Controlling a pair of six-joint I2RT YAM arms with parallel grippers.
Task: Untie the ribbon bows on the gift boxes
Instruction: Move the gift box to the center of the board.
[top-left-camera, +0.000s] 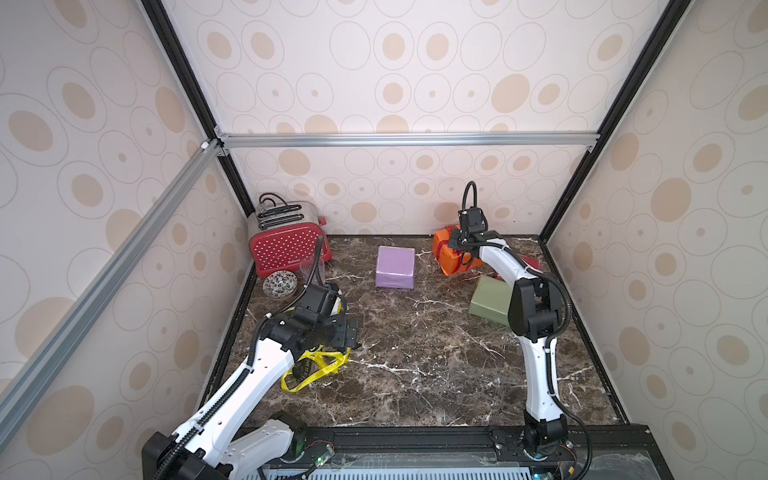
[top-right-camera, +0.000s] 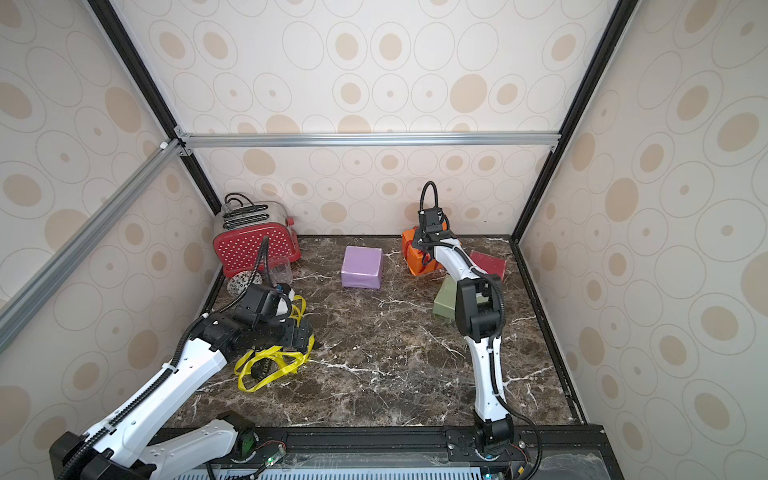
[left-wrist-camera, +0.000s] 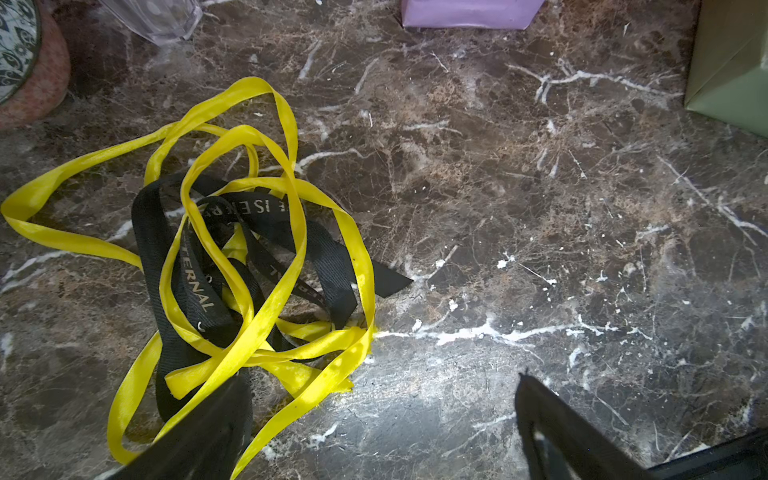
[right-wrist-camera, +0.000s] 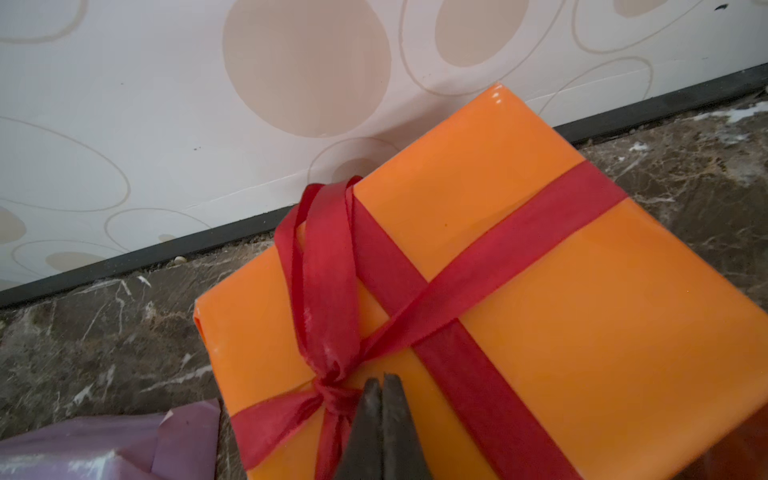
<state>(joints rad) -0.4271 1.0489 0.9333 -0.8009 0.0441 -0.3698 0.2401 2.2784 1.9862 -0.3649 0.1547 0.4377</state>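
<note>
One bow seems still tied: a red satin ribbon (right-wrist-camera: 328, 291) on the glossy orange paper-wrapped box (right-wrist-camera: 540, 332) by the back wall (right-wrist-camera: 166, 124). Right fingers (right-wrist-camera: 368, 411) sit closed beside its knot, left fingers (left-wrist-camera: 552, 419) wide apart; pull a tail, not a loop.

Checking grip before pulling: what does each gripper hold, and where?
Left gripper open, holding nothing. Right gripper shut at the red ribbon knot on the orange box; no pinched strand visible.
</note>
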